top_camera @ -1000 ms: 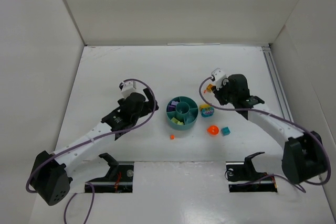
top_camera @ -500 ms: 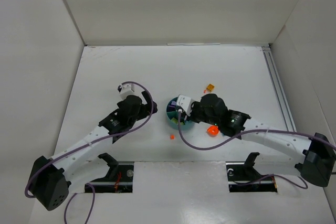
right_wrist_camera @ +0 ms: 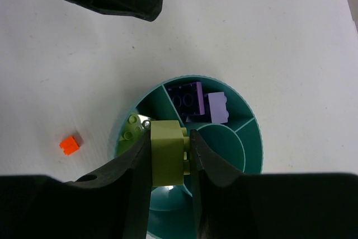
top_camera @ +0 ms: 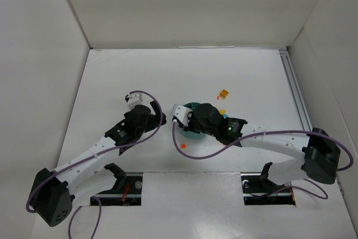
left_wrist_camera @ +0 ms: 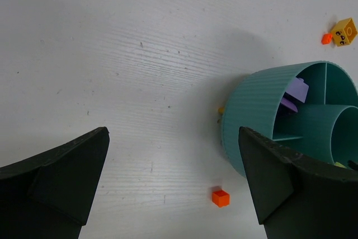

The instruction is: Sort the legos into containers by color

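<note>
Right gripper (right_wrist_camera: 168, 139): clenched on a yellow-green brick (right_wrist_camera: 166, 160), hanging over the wedge of the dish (left_wrist_camera: 251, 113) that holds a matching brick (right_wrist_camera: 133, 127).
Left gripper (left_wrist_camera: 172, 138): spread wide and carrying nothing, low over the bench (left_wrist_camera: 112, 54) just left of the dish.
Risk, wrong wedge: the purple bricks (right_wrist_camera: 193, 102) lie in the next wedge. A slightly off release could drop the brick there or into the centre cup (right_wrist_camera: 221, 149).
Risk, bounce: let go from height, the brick may skip off the rim onto the bench.
Risk, crowding: both arms sit close to the dish. A careless swing could shove it, or scatter the orange brick (right_wrist_camera: 70, 144) beside it.
</note>
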### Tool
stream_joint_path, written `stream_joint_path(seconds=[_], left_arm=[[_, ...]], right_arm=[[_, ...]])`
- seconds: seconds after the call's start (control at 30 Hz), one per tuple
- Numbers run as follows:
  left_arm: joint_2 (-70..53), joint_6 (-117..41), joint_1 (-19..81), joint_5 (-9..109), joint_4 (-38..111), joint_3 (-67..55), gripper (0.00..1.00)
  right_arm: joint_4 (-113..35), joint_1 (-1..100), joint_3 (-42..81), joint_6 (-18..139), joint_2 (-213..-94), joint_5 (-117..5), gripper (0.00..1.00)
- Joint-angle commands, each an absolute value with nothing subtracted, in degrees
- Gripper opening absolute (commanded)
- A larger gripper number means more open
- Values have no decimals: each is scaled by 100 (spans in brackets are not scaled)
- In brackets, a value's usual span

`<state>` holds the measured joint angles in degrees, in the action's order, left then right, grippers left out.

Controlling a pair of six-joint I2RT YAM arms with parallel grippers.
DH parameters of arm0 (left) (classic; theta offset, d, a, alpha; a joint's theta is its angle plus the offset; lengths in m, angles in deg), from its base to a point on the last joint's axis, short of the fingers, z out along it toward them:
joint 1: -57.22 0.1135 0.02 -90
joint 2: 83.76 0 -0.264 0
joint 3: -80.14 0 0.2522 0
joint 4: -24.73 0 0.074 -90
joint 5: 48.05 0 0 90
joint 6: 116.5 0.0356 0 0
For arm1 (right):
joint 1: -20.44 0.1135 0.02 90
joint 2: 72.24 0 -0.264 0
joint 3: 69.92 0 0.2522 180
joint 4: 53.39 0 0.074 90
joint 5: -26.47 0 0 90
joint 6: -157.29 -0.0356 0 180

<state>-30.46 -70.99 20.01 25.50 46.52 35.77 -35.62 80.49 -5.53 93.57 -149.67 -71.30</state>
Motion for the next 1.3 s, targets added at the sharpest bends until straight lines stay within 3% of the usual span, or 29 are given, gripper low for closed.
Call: stream_joint_path(seconds=[0.0,0.47,0.97,1.0,1.1,1.13,1.2,1.27], left_arm=[[-3234,-7150,2022,2551,4693,3606,100],[-3287,-7150,2022,2657,4745,3606,100],[-3401,-6807,2022,3200,4684,3711,100],[-3401,-6807,2022,3393,4562,3781,100],[-3401,-6693,1838,3771,4359,3939,100],[-3340,-6693,1733,3773,4298,3992,100],[-3226,-6753,1364,3834,4227,3993,100],[-3025,-6868,1030,3625,4227,3993,99]], right_arm=[[-3857,8065,-299,9216,-14941,-7355,20],[-3857,8065,-299,9268,-14941,-7101,47],[-3857,8065,-421,9217,-14433,-7100,51],[-3857,8065,-422,9164,-14309,-7196,59],[-3857,8065,-623,9059,-13774,-7451,71],[-3805,8065,-624,9058,-13624,-7731,84],[-3621,8065,-817,8883,-13134,-8066,100],[-3245,8065,-887,8672,-12798,-8777,100]])
